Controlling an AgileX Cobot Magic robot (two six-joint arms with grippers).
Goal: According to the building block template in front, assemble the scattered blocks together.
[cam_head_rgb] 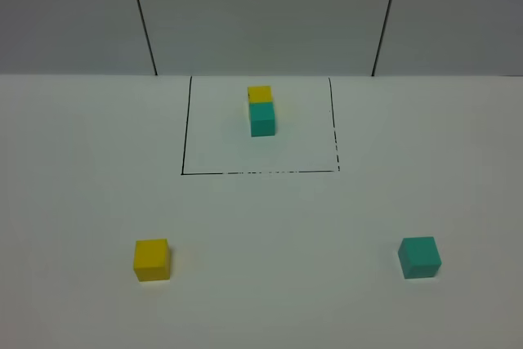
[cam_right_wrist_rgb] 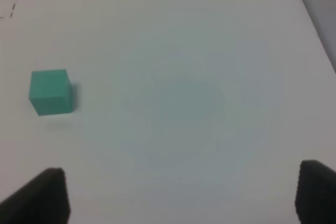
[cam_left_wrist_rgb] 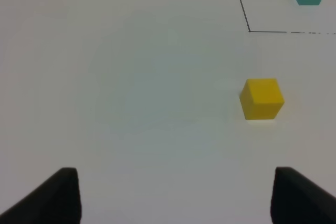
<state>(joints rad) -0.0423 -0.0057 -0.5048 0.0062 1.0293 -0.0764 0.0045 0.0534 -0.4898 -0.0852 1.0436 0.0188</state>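
The scattered blocks, yellow block [cam_head_rgb: 152, 259] and teal block [cam_head_rgb: 420, 257], sit apart, so I should centre my spread left fingers [cam_left_wrist_rgb: 58, 198] and spread right fingers [cam_right_wrist_rgb: 44, 198] squarely before closing.

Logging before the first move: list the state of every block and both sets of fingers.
template pair: yellow and teal cubes joined, inside the black outline.
loose yellow cube: standing alone, not gripped.
loose teal cube: standing alone, not gripped.
left fingers: open, empty.
right fingers: open, empty.
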